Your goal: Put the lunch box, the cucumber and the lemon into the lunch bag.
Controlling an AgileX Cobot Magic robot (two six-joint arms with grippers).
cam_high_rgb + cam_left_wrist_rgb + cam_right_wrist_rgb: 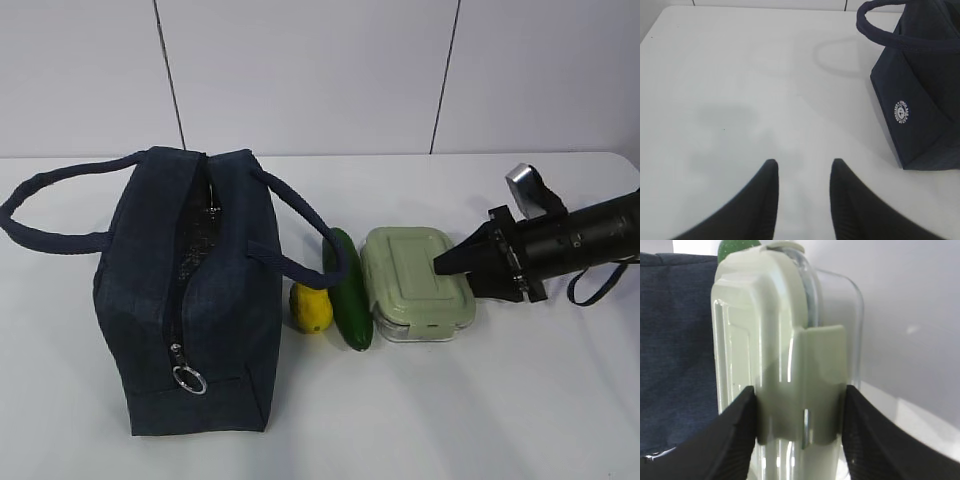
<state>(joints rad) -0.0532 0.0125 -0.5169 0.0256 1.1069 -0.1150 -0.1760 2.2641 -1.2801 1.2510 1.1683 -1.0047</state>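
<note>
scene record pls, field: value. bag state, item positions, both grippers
lunch bag: upright on the table's left side, top zipper open, silvery lining showing
lemon: on table, beside the bag's right wall
cucumber: lying between lemon and lunch box
lunch box: on table, right of cucumber, lid on
right gripper: side-on at the lunch box's right end, fingers either side of the lid clasp
left gripper: open, empty, over bare table left of the bag
items in bag: none visible

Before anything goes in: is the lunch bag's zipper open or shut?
Open. The lunch bag gapes along its top, silvery lining showing in the slit, and the ring pull sits at the near end.
</note>
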